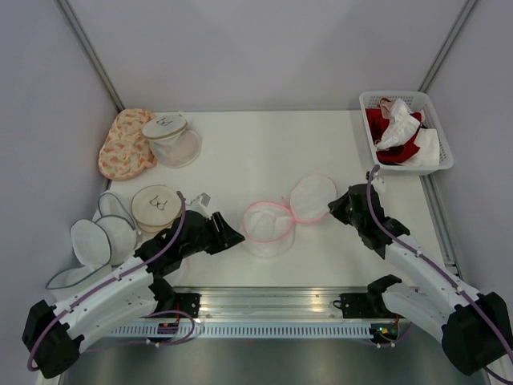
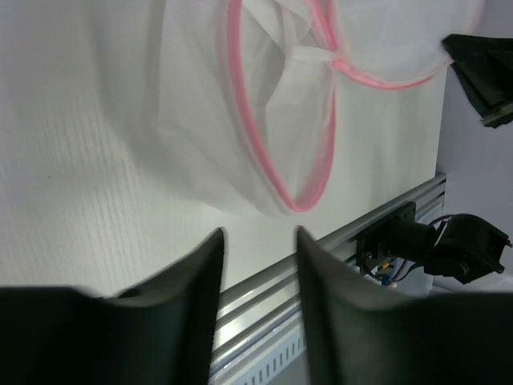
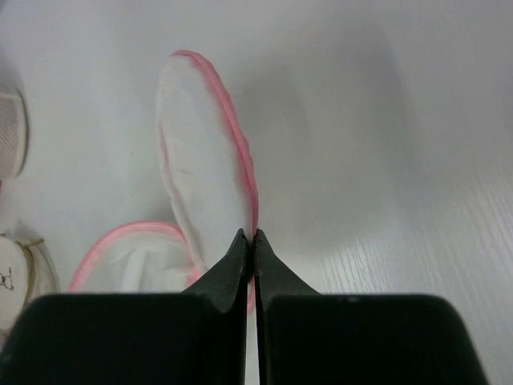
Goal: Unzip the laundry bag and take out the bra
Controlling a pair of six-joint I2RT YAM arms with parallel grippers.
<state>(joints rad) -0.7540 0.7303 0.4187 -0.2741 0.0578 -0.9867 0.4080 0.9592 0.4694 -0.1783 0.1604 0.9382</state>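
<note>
The laundry bag point(image 1: 268, 225) lies mid-table toward the near side, unzipped, with its round lid point(image 1: 313, 198) flipped out to the right. The right gripper point(image 3: 248, 237) is pinched tight on the lid's pink rim. The left gripper point(image 2: 258, 237) sits just left of the bag's base, jaws parted and empty. What lies inside the mesh is hard to make out.

Left arm stretched low, left pincer point(image 2: 259, 234) fingers parted — right arm bent inward, right pincer point(image 3: 249, 235) pinched tight
</note>
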